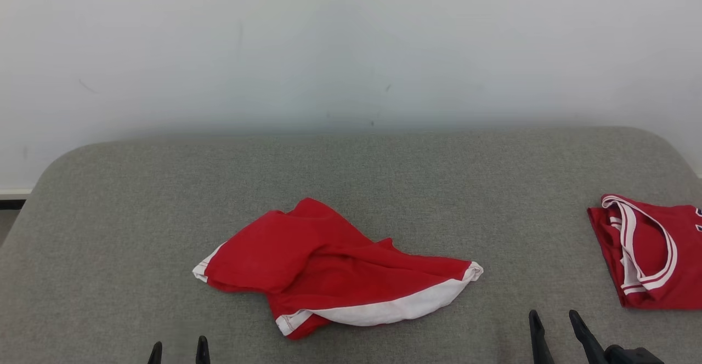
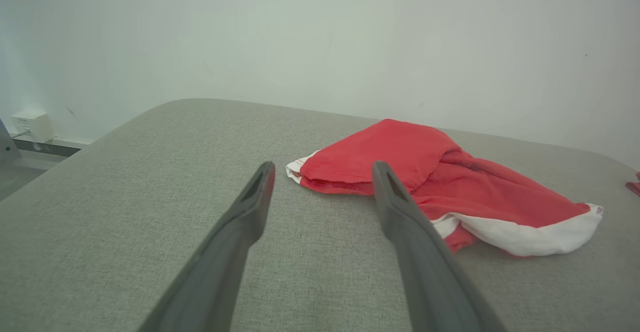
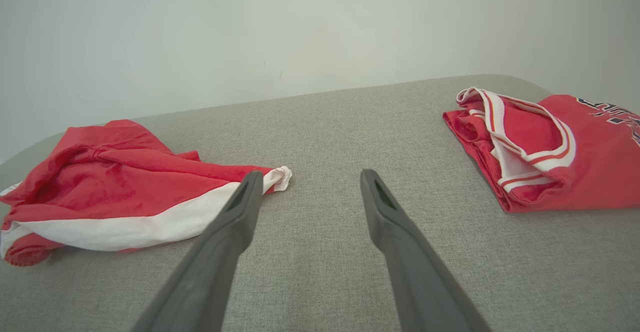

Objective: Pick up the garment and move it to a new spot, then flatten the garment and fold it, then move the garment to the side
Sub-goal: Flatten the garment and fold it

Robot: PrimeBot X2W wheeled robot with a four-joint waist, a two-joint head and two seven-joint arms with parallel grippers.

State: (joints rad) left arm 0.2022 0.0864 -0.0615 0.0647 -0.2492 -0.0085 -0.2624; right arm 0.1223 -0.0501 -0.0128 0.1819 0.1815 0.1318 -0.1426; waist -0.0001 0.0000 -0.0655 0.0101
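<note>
Left gripper [image 1: 179, 348] and right gripper [image 1: 553, 317] sit spread, empty, at six o'clock. Crumpled red white-trimmed cloth garment [image 1: 329, 265] lies untouched: nothing done.

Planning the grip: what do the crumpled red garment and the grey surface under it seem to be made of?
Garment: soft matte knit, likely jersey; it lies in loose folds, with white trim. Surface: grey woven upholstery cloth, matte; fine weave shows, probably padded.

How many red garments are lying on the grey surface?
2: a crumpled garment lies centrally; a folded jersey sits to the robot's right, partly cut off in the head view.
</note>
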